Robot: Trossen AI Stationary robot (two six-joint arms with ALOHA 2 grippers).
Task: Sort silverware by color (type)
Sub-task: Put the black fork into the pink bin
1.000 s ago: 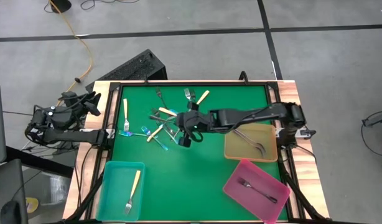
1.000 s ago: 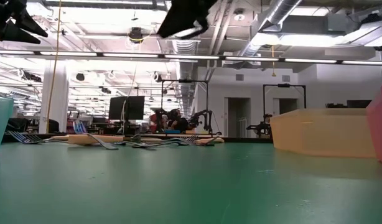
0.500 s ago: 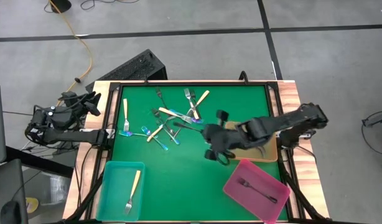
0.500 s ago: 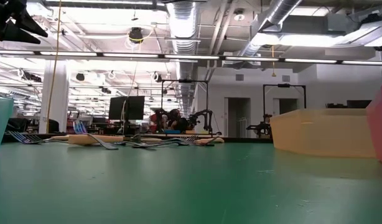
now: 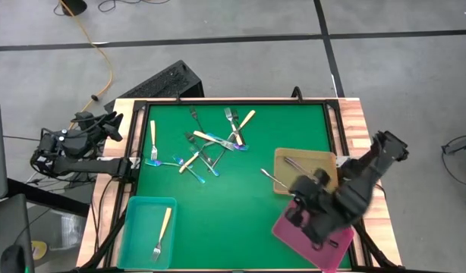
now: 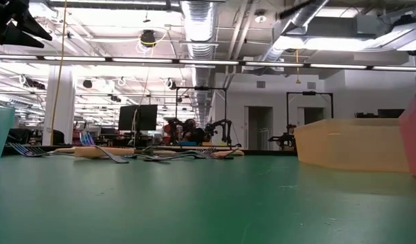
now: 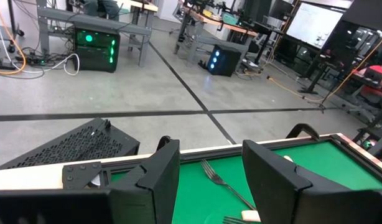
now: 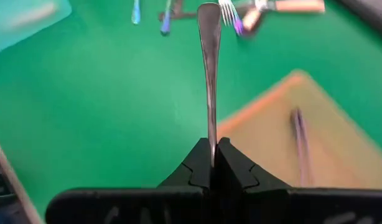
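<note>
My right gripper (image 5: 291,191) hangs over the table's near right part, above the pink tray (image 5: 288,229), and is shut on a dark grey fork (image 5: 272,180). The other silverware (image 5: 206,144) lies scattered on the green mat at the far middle. A cream-handled fork (image 5: 162,231) lies in the teal tray (image 5: 142,216). A dark fork (image 5: 293,163) lies in the tan tray (image 5: 324,161). My left gripper (image 7: 209,180) waits open off the table's left edge, holding nothing. My right gripper pinches one end of the dark fork (image 8: 211,134) between its two fingers (image 8: 197,163). The fork sticks straight out ahead of the fingers, ending in a rounded free end (image 8: 208,12). The fingers slant downward toward the table's far left. The fork is lifted clear of the mat.
The right arm covers most of the pink tray. Bare green mat (image 5: 218,212) lies between the teal tray and the pink tray. A black case (image 5: 161,82) stands on the floor beyond the table's far left corner.
My right gripper has carried the dark fork from the scattered silverware in the middle toward the table's near right corner, passing the tan tray and arriving over the pink tray. Its wrist has rolled on the way. The fork has stayed lifted clear.
</note>
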